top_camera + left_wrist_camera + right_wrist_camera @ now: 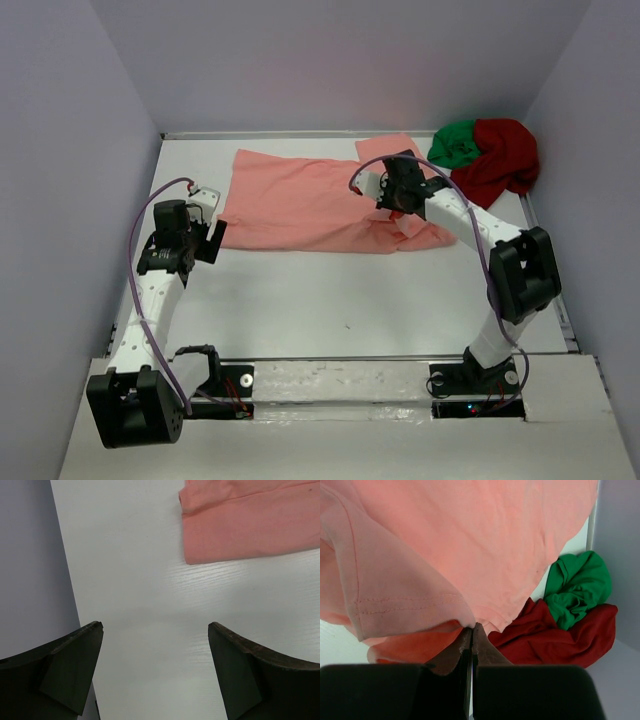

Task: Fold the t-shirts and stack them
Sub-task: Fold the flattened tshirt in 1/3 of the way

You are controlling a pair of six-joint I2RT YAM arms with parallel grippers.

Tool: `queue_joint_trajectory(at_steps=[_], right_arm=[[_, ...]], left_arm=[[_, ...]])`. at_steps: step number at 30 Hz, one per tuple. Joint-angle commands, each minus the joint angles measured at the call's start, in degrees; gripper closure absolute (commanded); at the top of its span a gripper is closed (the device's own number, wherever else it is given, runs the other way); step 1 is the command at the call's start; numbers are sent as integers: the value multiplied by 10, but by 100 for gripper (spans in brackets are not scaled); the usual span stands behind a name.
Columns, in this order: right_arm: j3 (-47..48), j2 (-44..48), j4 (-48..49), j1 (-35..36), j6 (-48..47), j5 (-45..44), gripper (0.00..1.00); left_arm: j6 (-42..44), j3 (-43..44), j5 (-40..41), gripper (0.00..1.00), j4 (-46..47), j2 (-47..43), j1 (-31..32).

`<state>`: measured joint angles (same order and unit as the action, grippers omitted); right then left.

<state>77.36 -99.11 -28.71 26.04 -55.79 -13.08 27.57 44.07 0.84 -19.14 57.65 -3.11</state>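
Note:
The salmon-pink t-shirt (300,205) lies spread across the far middle of the table. My right gripper (392,188) is shut on a sleeve or hem fold of it at its right end and holds that fold lifted; the right wrist view shows the closed gripper (471,628) pinching the pink cloth (470,530). The dark red t-shirt (508,158) and the green t-shirt (455,143) lie crumpled together at the back right, also seen as red (555,640) and green (577,587). My left gripper (213,236) is open and empty just left of the pink shirt's near-left corner (240,530), above bare table (155,630).
Grey walls enclose the white table (330,300) on the left (60,200), back and right. The crumpled pile sits against the right wall. A raised strip (340,380) runs along the near edge by the arm bases.

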Motion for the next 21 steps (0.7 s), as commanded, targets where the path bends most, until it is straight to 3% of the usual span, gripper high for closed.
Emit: queue_joint_trajectory(at_steps=[1, 21], right_arm=[[37, -14, 22, 1, -17, 1, 100], [76, -91, 19, 1, -36, 39, 100]], left_arm=[[5, 8, -5, 1, 3, 2, -3], [6, -1, -1, 1, 2, 4, -4]])
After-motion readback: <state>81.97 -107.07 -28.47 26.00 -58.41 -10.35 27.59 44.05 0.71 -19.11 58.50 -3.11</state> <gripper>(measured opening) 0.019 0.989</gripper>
